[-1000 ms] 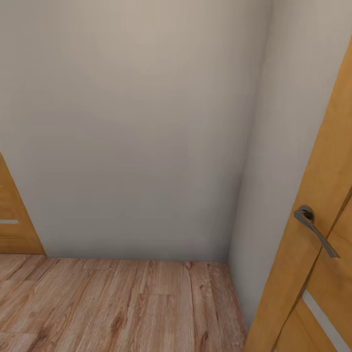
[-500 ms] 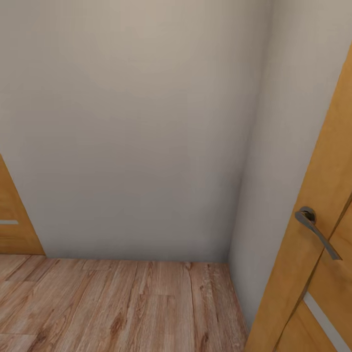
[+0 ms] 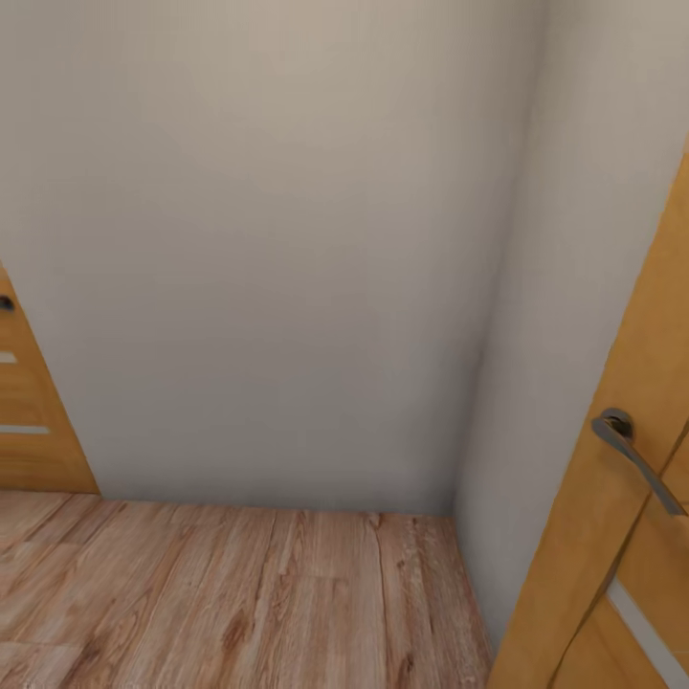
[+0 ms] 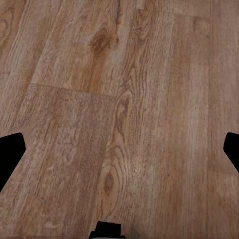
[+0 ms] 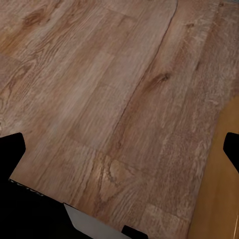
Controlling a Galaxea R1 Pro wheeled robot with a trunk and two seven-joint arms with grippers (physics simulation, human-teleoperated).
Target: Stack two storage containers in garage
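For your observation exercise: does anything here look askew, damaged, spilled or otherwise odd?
Nothing stands out. The beige wall and wood-plank floor look clean and intact, and the wooden door with its lever handle looks undamaged.

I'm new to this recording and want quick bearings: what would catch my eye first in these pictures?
A bare beige wall takes up most of the head view, meeting a side wall in a corner right of centre. At the right edge stands an orange wooden door with a dark metal lever handle, and a slice of a second door shows at the left edge. Below lies light wood-plank flooring, which both wrist views look down on.
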